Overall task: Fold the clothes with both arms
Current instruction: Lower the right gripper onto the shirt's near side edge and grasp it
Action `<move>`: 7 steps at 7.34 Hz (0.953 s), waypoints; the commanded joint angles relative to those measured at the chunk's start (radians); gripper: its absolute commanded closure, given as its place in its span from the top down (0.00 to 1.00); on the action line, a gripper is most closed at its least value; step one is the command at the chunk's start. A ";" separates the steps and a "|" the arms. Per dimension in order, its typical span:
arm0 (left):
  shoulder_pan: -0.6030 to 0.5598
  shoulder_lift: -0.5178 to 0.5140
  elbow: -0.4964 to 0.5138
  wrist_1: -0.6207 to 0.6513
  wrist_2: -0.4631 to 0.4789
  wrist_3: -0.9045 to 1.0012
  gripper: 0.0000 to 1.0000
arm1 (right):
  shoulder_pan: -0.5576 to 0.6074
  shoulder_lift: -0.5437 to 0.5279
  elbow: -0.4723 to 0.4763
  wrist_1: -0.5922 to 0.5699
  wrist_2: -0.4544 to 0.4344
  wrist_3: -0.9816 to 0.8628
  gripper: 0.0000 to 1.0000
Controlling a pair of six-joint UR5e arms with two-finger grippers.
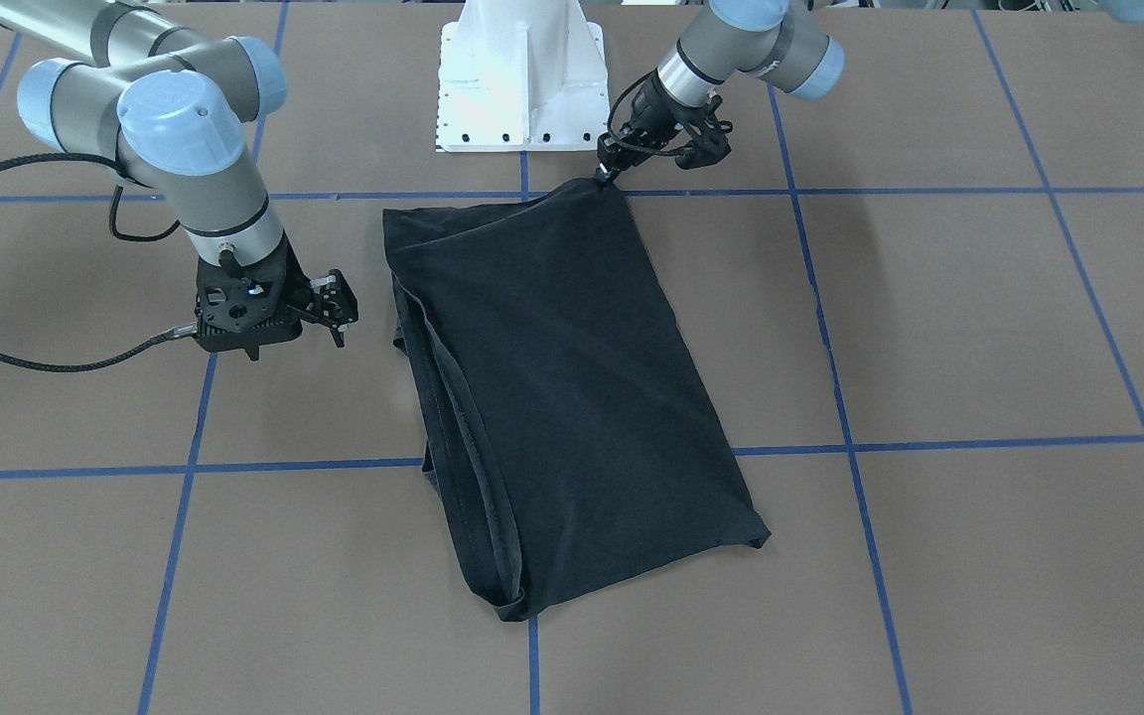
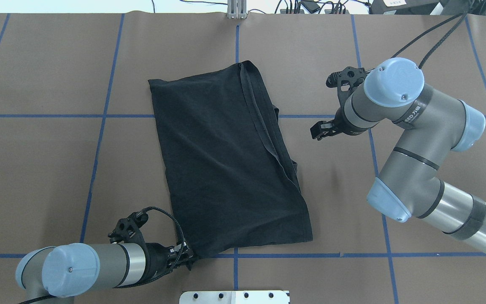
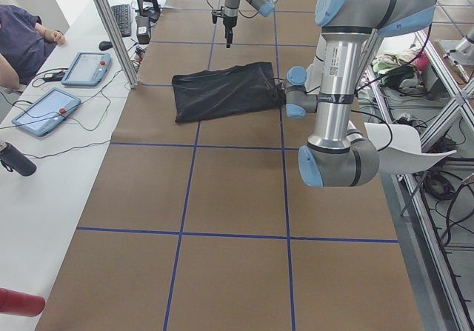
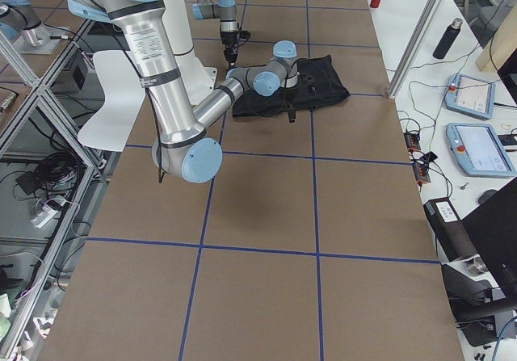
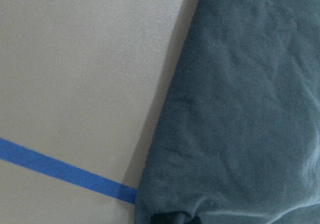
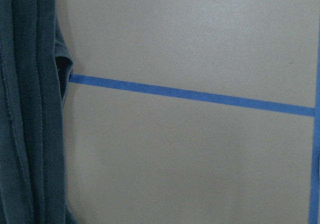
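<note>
The shirt (image 1: 552, 377) lies folded lengthwise on the desk (image 1: 979, 328). The left pincer (image 1: 608, 175) seems to pinch its corner nearest the base (image 1: 522, 89); the right pincer (image 1: 334, 313) hangs spread beside the hemmed edge, apart. Pulling 1 corner alone could skew or unfold the layers

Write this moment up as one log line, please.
task: fold T-shirt | state: folded narrow, flat on table | left gripper: pinching a corner by the base | right gripper: beside T-shirt, not touching, jaws wide open
</note>
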 commanded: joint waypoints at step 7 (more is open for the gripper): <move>0.011 -0.003 -0.004 -0.001 -0.002 -0.002 0.00 | -0.301 0.008 -0.019 0.186 -0.232 0.422 0.99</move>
